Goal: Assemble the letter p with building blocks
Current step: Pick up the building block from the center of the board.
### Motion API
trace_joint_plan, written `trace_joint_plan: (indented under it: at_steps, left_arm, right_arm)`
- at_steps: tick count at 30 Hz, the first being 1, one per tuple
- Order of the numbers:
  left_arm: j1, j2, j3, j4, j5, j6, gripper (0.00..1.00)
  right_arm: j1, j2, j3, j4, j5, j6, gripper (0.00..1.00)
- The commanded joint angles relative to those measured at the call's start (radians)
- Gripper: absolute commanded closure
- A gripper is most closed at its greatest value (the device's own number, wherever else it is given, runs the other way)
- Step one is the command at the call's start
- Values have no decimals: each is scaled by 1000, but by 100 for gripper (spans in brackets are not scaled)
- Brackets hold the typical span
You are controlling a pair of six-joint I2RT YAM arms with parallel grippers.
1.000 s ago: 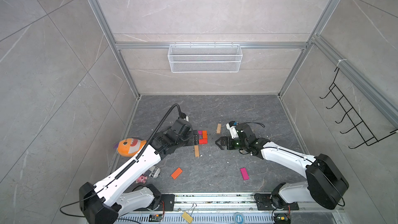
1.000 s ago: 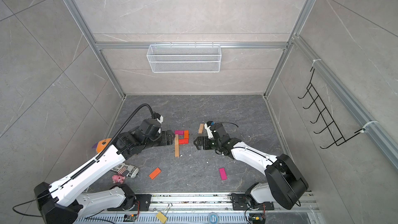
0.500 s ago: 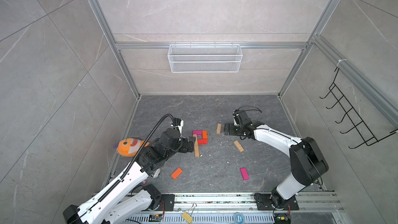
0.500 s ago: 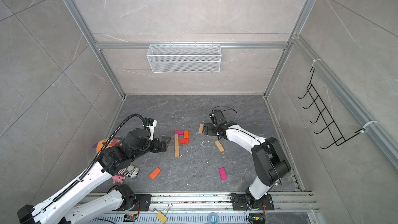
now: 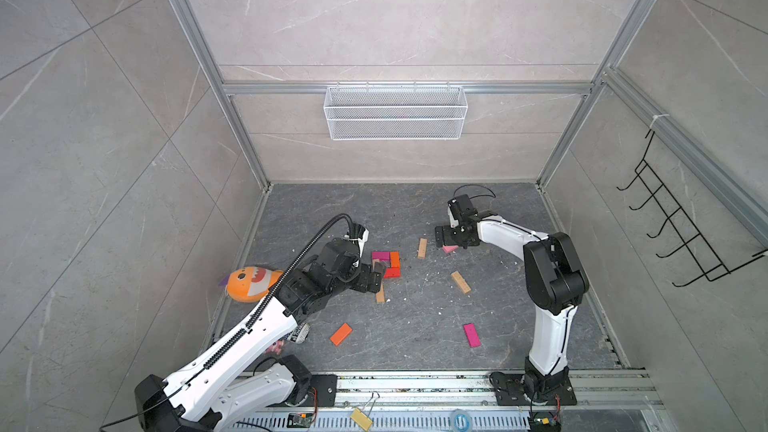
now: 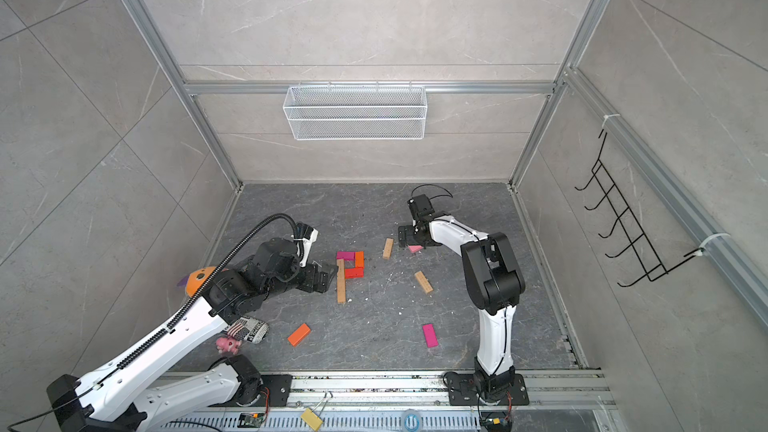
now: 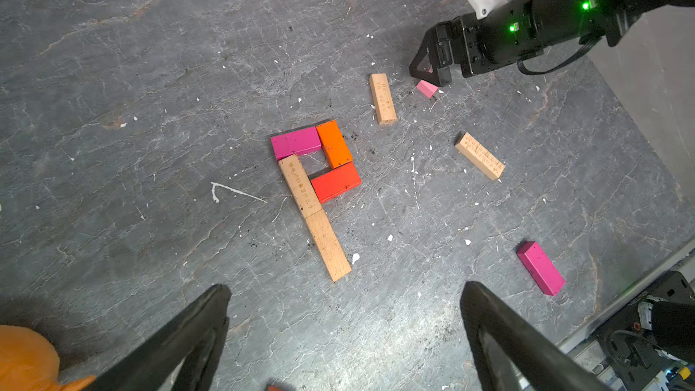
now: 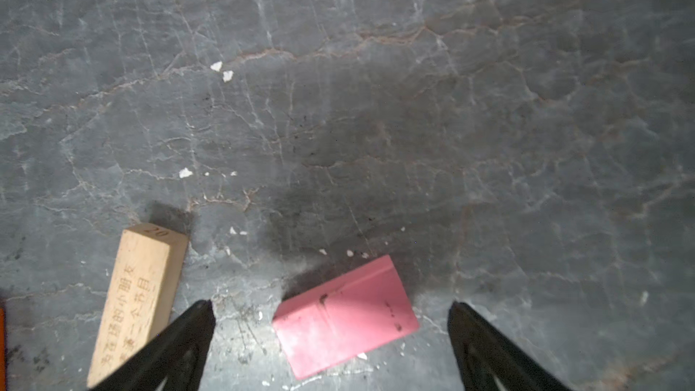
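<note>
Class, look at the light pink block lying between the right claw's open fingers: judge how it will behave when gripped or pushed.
The light pink block looks rigid, with flat faces and crisp edges, so it probably keeps its shape in the right claw. Lying flat on the floor, it should slide rather than roll.

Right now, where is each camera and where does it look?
Top views: high up, looking down at the floor; left arm, right arm show.
Left wrist: on its arm, facing the letter p; open left gripper shows.
Right wrist: on its arm, over the light pink block; open right gripper shows.
Shared: all show that block.
</note>
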Motion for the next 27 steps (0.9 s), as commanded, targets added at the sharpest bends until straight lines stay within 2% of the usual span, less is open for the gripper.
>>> trace_joint_plan:
  at_steps: [1,7,18,21,27]
  left_arm:
    - [5,-9,16,-4,12,28,1]
    - [5,-17,6,-3,9,19,2]
    - [5,2,13,-13,4,19,2]
    - [5,7,15,-20,-2,19,2]
    - [5,16,18,-29,-11,19,3]
  right_arm:
    - [6,65,77,-98,-13,-78,0]
    - [3,117,134,-151,-17,-91,2]
    - [2,105,93,-168,-48,-83,16]
    - [2,102,90,-170,-56,-74,25]
    - [4,74,51,-159,-53,-49,29]
